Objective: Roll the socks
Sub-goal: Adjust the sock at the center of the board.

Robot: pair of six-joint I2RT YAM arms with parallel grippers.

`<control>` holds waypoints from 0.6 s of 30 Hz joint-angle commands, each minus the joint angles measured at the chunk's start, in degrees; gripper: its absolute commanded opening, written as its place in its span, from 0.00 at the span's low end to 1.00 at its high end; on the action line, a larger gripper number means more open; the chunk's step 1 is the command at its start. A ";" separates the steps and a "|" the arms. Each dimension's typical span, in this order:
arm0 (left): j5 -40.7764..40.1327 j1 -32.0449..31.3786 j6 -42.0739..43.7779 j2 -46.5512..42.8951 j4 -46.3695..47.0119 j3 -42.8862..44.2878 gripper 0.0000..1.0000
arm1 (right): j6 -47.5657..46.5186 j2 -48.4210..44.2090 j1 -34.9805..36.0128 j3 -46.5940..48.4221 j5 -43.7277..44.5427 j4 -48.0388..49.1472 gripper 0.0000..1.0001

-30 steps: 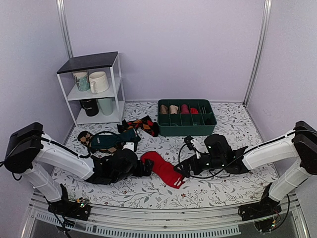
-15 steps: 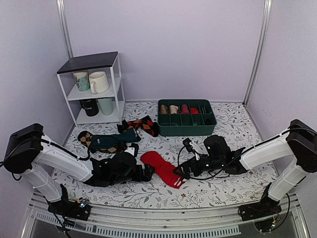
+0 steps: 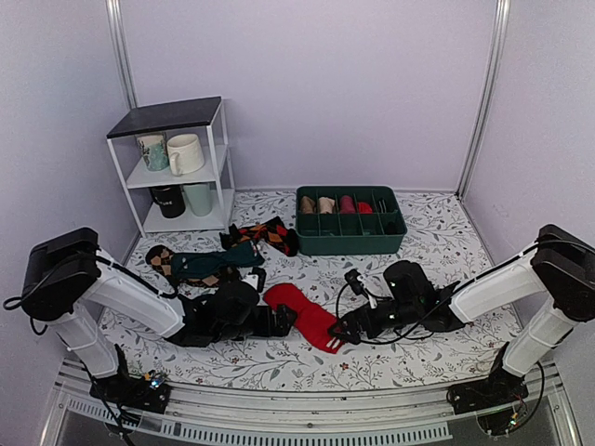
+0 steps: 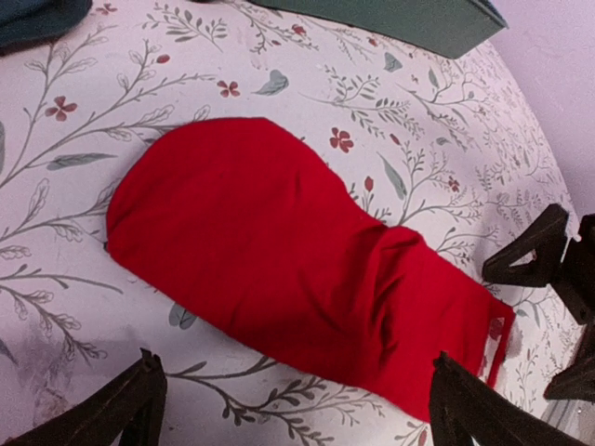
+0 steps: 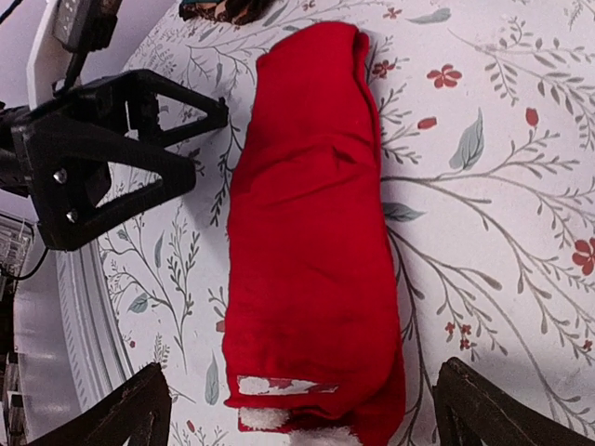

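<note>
Top external: socks (image 3: 311,318) between low, spread fingers (image 3: 279,321)

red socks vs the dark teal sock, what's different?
Colour: the red socks are bright red; the teal sock is dark. Place: the red socks lie between the left hand and right hand, both open; the teal sock lies farther back-left, overlapping an argyle sock. Both lie flat, unrolled.

The white-and-black left arm (image 3: 130,295) and right arm (image 3: 493,288) both stretch low and nearly level, reaching inward, so that the left pincer (image 3: 282,321) and right pincer (image 3: 344,330) face each other near together, each with black fingers spread wide, gripping nothing.
</note>
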 commanded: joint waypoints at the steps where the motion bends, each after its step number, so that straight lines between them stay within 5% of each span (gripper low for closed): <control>1: 2.93 1.49 0.42 2.88 2.36 0.88 0.99 | 1.27 2.88 0.46 -1.59 -2.36 1.50 1.00; 13: 4.05 5.66 8.42 11.92 9.00 6.08 0.99 | 3.97 3.37 7.85 -0.83 -5.09 3.70 1.00; 18: 9.19 8.47 15.68 15.23 19.24 6.40 1.00 | 5.38 4.13 8.76 -0.16 -5.40 4.11 1.00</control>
